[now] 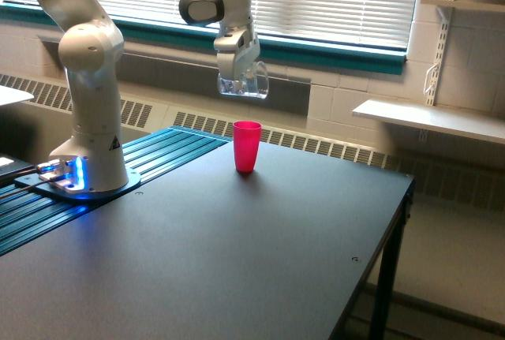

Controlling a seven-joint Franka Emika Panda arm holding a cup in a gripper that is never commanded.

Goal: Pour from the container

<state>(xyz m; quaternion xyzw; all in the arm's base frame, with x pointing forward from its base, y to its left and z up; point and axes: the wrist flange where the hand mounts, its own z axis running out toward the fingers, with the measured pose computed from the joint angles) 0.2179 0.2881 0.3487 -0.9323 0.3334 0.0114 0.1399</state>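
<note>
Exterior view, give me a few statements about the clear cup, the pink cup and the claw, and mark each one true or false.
1. The claw holds the clear cup in the air. True.
2. The pink cup lies on its side. False: it stands upright on the table.
3. The clear cup touches the pink cup. False: it hangs above it, apart.
4. The pink cup stands on the table's far part. True.
</note>
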